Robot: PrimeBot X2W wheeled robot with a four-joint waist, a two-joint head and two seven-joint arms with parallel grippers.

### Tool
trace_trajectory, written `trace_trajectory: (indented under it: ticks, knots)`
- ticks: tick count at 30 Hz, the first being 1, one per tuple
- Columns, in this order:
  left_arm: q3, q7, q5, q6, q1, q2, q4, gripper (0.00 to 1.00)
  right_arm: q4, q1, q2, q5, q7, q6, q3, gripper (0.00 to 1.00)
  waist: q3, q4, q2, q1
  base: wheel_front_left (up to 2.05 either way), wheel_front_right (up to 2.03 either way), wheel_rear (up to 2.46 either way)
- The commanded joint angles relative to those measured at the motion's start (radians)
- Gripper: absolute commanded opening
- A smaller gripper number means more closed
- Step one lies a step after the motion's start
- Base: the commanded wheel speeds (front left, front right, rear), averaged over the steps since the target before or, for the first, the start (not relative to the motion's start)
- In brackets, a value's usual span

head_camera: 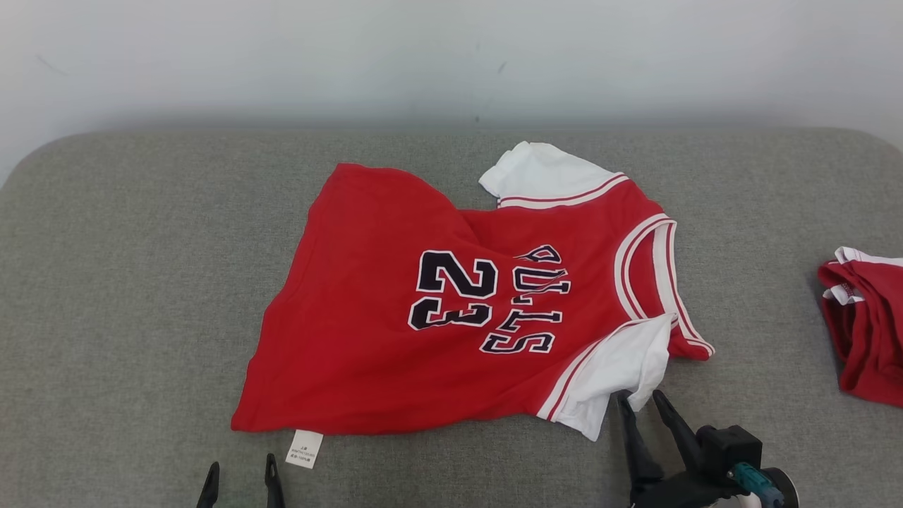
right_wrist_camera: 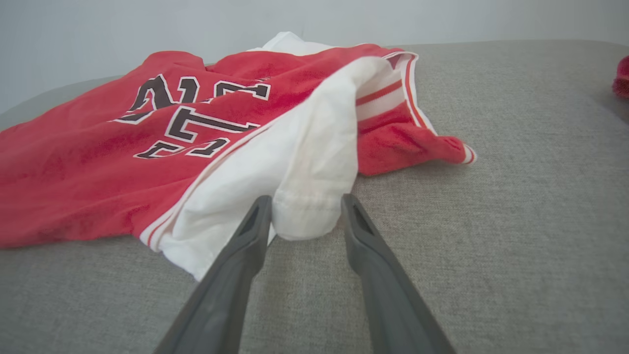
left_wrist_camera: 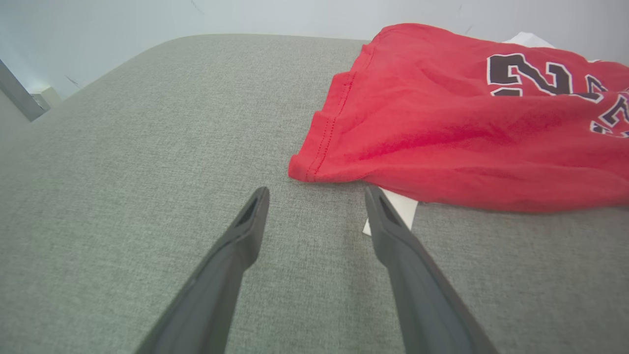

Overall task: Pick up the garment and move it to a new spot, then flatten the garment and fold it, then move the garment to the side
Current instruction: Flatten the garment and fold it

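Two grippers: the left gripper [head_camera: 242, 462] is hanging with its jaws wide apart and nothing between them, just short of the hem. The right gripper [head_camera: 640, 395] is sitting with its fingers apart on either side of the near sleeve [head_camera: 621, 367] cuff, with cloth touching both. They are not yet biting it.
Garment position: the garment [head_camera: 395, 331], a red jersey, is lying mostly spread near the middle of the grey cushion [head_camera: 127, 282]. Its collar is pointing to the robot's right and its hem to the left. A ridge is running across the far part, and the near sleeve is flopping over itself.
Risk, thin bite: the right fingers are closing on only the cuff's rounded edge, so a lift from here is likely slipping off or taking just one layer.
Risk, lopsided lift: with the left side ungripped, raising the sleeve alone is likely twisting the body and bunching it further.
Risk, wrong target: one left finger is lying beside the care label [head_camera: 305, 449]. Closing there may be pinching the tag rather than the hem.
Risk, neighbour: a second red garment [head_camera: 864, 324] is lying well apart at the right edge. A carry that way could be dragging over it.
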Motion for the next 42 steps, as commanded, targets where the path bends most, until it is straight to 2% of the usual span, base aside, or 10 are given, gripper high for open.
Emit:
trace_trajectory:
  ticks: [1, 3, 7, 10, 14, 16, 17, 20, 29, 42]
  knots:
    - [0.000, -0.003, 0.000, 0.002, -0.012, 0.000, 0.003, 1.00, 0.002, -0.009, 0.002, 0.003, -0.001, -0.003, -0.004, 0.71, 0.001, 0.000, -0.0001, -0.0001, 0.00, 0.00, 0.00]
    - [0.000, -0.003, -0.002, 0.003, -0.014, 0.000, 0.003, 1.00, 0.005, -0.007, 0.002, 0.003, -0.001, -0.003, -0.016, 0.61, 0.002, -0.001, -0.0001, -0.0001, 0.00, 0.00, 0.00]
    - [0.004, -0.003, -0.004, 0.003, -0.018, 0.000, 0.001, 1.00, 0.009, -0.001, 0.002, -0.009, -0.001, -0.003, -0.042, 0.57, 0.004, -0.003, -0.0001, -0.0001, 0.00, 0.00, 0.00]
    - [0.005, -0.003, -0.006, 0.002, -0.018, 0.000, -0.002, 1.00, 0.010, 0.001, 0.002, -0.017, -0.001, -0.003, -0.055, 0.49, 0.004, -0.006, -0.0001, -0.0001, 0.00, 0.00, 0.00]
    - [0.001, -0.003, -0.010, 0.001, -0.019, 0.000, -0.002, 1.00, 0.005, 0.000, 0.002, -0.023, -0.001, -0.003, -0.067, 0.49, 0.004, -0.010, -0.0001, -0.0001, 0.00, 0.00, 0.00]
    - [-0.001, -0.003, -0.011, 0.001, -0.019, 0.000, -0.003, 1.00, 0.003, 0.002, 0.002, -0.027, -0.001, -0.003, -0.067, 0.45, 0.003, -0.011, -0.0001, -0.0001, 0.00, 0.00, 0.00]
    - [-0.001, -0.003, -0.011, 0.002, -0.018, 0.000, -0.003, 1.00, 0.002, 0.003, 0.002, -0.030, -0.001, -0.003, -0.068, 0.37, 0.003, -0.012, -0.0001, -0.0001, 0.00, 0.00, 0.00]
    - [-0.001, -0.003, -0.013, 0.003, -0.019, 0.000, -0.005, 1.00, -0.009, 0.003, 0.002, -0.035, -0.001, -0.003, -0.061, 0.00, 0.003, -0.015, -0.0001, -0.0001, 0.00, 0.00, 0.00]
    - [0.033, -0.003, -0.023, 0.000, -0.065, 0.000, 0.009, 1.00, -0.048, 0.023, 0.002, -0.053, -0.001, -0.003, -0.103, 0.00, 0.030, -0.029, -0.0001, -0.0001, 0.00, 0.00, 0.00]
    - [0.114, -0.003, -0.116, -0.065, -0.122, -0.001, 0.120, 1.00, -0.057, 0.032, 0.002, -0.049, -0.001, -0.003, -0.084, 0.00, 0.022, -0.067, -0.0001, -0.0001, 0.00, 0.00, 0.00]
